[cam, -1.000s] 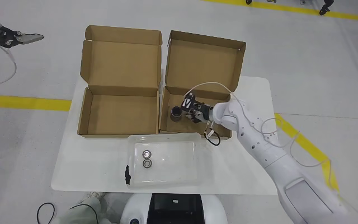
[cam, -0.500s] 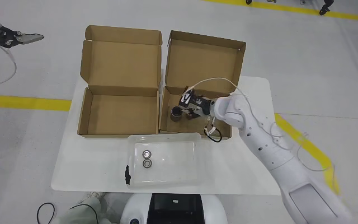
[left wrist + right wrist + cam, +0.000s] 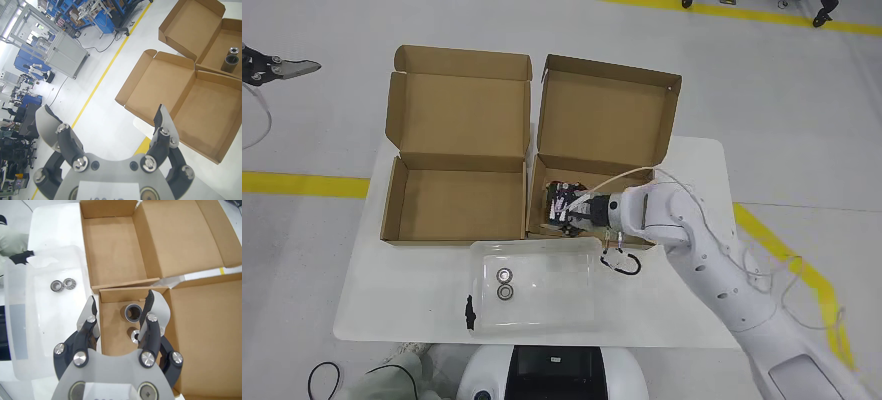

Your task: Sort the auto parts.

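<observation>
your right gripper [image 3: 121, 298] hung released, empty, over the right box [image 3: 602, 115] at top-view centre, which held the dark sleeve [image 3: 133, 313] and metal bushing [image 3: 135, 335]. your left gripper [image 3: 103, 108] gaped at that view's upper left.

The white desk [image 3: 697, 165] stands on a pale grey floor [image 3: 322, 110]. One yellow line [image 3: 302, 184] runs off at the desk's nine o'clock, and another [image 3: 762, 15] crosses far out toward one o'clock. Out in the hall there's a metal-framed enclosure [image 3: 62, 51] with blue cabinets [image 3: 98, 17] near it. A black cable [image 3: 98, 50] trails across the floor, and there are some dark office chairs [image 3: 22, 151].
</observation>
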Robot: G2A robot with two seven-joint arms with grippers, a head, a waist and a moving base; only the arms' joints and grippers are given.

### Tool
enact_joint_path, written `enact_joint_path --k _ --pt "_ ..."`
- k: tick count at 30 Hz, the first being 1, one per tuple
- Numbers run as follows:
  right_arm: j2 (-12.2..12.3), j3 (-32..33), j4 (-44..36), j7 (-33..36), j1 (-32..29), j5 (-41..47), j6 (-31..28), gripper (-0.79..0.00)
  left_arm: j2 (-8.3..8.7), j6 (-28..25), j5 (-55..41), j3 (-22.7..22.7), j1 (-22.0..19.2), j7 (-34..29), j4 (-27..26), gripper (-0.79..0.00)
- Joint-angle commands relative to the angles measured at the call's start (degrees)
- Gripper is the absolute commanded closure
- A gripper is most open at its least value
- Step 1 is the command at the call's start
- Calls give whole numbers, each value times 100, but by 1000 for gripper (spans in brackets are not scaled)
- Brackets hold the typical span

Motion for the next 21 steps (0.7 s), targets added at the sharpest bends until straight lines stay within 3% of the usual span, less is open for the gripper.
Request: enact_joint_path --k 1,12,14,15,17,21 --pt "-35 -184 -5 -32 34 122 -89 -493 0 0 0 0 0 0 0 -785" --pt "-280 -907 236 -318 443 442 -119 -462 0 0 0 0 0 0 0 -785" --pt "-298 -932 261 -429 478 453 -150 -496 0 0 0 0 0 0 0 -785" --pt "-304 -927 283 -494 483 471 -150 -483 0 0 0 0 0 0 0 -785" --pt "-308 -921 315 -568 484 515 -176 -388 0 0 0 0 0 0 0 -785" --pt "-308 -921 315 -568 484 515 -176 -385 0 0 0 0 0 0 0 -785"
